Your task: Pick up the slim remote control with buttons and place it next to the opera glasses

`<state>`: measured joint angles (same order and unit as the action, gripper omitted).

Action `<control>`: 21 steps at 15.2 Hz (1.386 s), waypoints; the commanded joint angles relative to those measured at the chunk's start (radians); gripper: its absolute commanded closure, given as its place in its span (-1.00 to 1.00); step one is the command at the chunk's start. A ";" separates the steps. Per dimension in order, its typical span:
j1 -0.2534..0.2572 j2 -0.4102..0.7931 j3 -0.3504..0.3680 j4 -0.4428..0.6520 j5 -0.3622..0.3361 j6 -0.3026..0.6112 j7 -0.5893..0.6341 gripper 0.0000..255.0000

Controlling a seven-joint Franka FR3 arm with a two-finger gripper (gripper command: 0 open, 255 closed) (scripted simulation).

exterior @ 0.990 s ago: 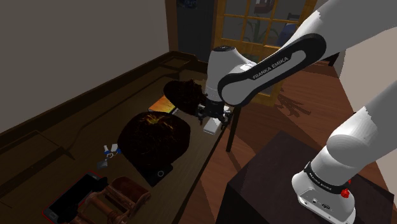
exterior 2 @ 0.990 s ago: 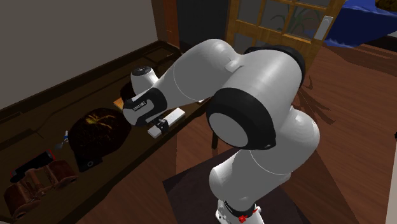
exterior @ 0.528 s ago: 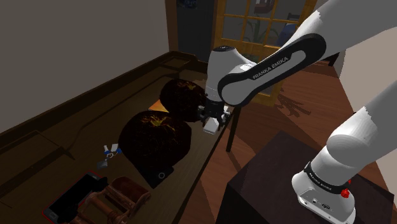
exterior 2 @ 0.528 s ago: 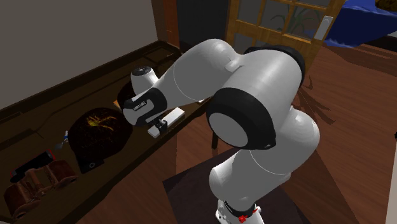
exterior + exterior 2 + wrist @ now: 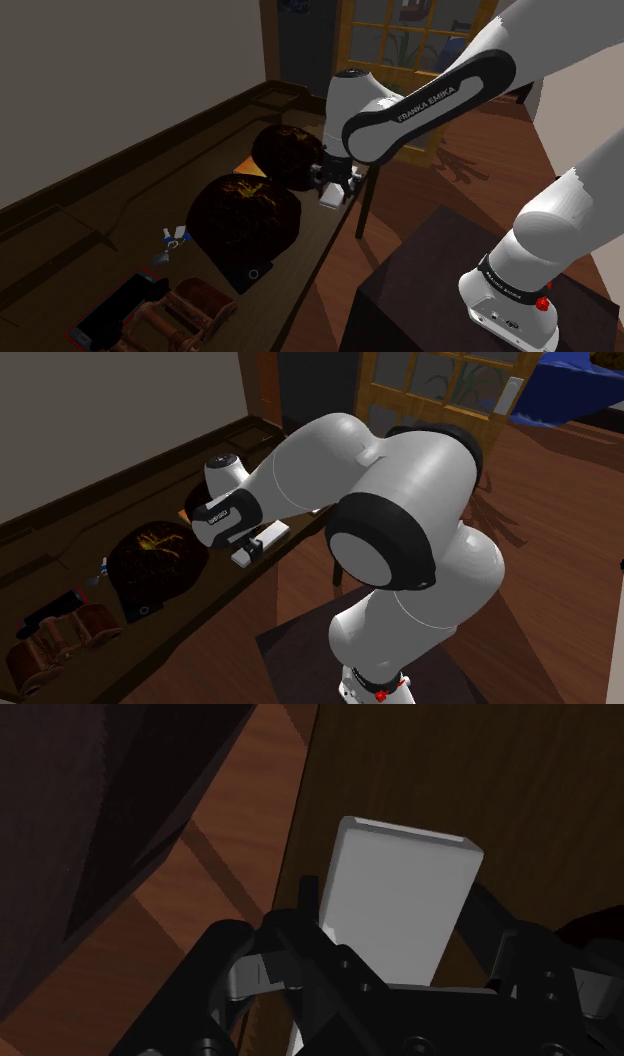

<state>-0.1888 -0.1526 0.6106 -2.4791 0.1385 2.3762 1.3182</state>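
Reaches up from the box stand [image 5: 440, 290] over a long dark table [image 5: 120, 200], beside two dark rounded mounds [image 5: 245, 215] near its middle. Stands well apart from the brown opera glasses [image 5: 180, 310], lying at the table's end toward the shoulder view's lower left. Clamps the gripper [image 5: 333, 190] on the remote [image 5: 400, 904], drawn as a plain pale-grey slab, black fingers [image 5: 290, 929] pressed to both its long sides, at the table's edge nearest the stand.
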 commanded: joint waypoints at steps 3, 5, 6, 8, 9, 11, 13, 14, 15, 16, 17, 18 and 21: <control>0.006 -0.043 -0.012 0.020 0.024 -0.058 -0.020 1.00; 0.008 -0.063 -0.018 0.032 0.033 -0.089 -0.027 1.00; 0.009 -0.072 -0.021 0.039 0.036 -0.104 -0.030 1.00; 0.011 -0.090 -0.027 0.053 0.043 -0.134 -0.036 1.00; 0.012 -0.099 -0.030 0.060 0.046 -0.150 -0.039 1.00; 0.014 -0.115 -0.036 0.075 0.051 -0.179 -0.043 1.00; 0.015 -0.130 -0.042 0.091 0.055 -0.209 -0.047 1.00; 0.016 -0.137 -0.045 0.099 0.057 -0.224 -0.049 1.00; 0.016 -0.143 -0.048 0.107 0.059 -0.239 -0.051 1.00; 0.017 -0.150 -0.051 0.116 0.060 -0.253 -0.052 1.00; 0.017 -0.156 -0.054 0.125 0.061 -0.268 -0.053 1.00; 0.018 -0.161 -0.056 0.134 0.062 -0.282 -0.055 1.00; 0.018 -0.177 -0.065 0.162 0.064 -0.325 -0.058 1.00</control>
<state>-0.1706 -0.3242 0.5494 -2.3282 0.2020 2.0663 1.2625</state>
